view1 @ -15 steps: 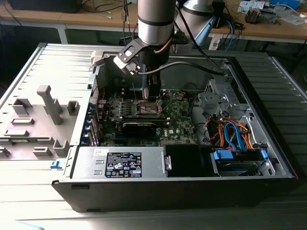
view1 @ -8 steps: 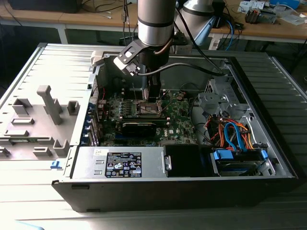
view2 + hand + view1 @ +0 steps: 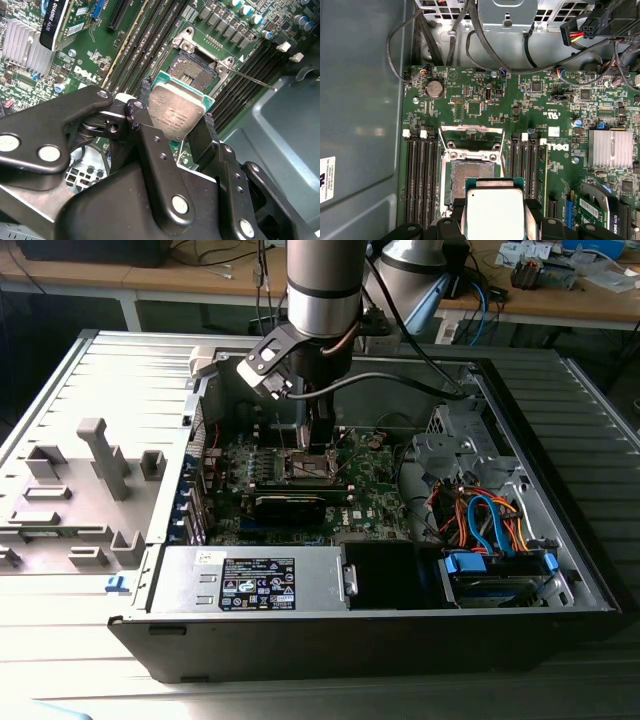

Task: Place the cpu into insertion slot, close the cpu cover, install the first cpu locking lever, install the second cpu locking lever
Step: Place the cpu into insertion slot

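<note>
Gripper (image 3: 494, 214) pinching the cpu (image 3: 494, 200) by two opposite edges, chip hanging over the near rim of the open insertion slot (image 3: 469, 174), memory slots (image 3: 422, 180) crowding both flanks, cpu cover (image 3: 470, 129) flipped up on the far side.

The chip (image 3: 494, 210) between the fingers (image 3: 532, 215) runs off the first wrist view's edge and covers half the socket (image 3: 470, 172) beneath. Those fingers hide its gripped edges.

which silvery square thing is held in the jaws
The cpu, the plain flat chip clamped between the jaws near the insertion slot; the finned heatsink and the cut-out cpu cover are not gripped.
</note>
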`<action>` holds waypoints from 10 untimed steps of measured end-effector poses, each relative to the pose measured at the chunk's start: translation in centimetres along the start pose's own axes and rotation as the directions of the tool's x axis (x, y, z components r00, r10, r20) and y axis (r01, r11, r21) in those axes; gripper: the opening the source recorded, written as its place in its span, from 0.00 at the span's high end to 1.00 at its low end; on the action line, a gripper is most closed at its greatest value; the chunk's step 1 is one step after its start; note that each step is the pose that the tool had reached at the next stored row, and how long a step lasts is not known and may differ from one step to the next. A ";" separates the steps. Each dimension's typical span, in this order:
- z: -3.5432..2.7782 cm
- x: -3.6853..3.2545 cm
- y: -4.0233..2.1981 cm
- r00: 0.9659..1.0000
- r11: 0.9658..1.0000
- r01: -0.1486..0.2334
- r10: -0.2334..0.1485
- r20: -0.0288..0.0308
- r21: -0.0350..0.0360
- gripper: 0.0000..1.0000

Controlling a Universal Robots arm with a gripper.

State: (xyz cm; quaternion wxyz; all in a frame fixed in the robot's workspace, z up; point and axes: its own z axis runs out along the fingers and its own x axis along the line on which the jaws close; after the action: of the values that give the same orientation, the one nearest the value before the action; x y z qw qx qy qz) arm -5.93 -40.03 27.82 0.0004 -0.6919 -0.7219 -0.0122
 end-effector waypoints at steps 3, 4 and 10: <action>0.07 0.00 0.00 1.000 1.000 0.000 0.000 0.000 0.000 0.45; 0.10 0.00 0.00 1.000 1.000 0.000 0.000 0.000 0.000 0.45; 0.21 0.00 0.00 1.000 1.000 0.000 0.000 0.000 0.000 0.45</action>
State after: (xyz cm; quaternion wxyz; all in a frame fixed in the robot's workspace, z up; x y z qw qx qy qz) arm -5.93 -40.02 27.60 0.0004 -0.6919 -0.7219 -0.0122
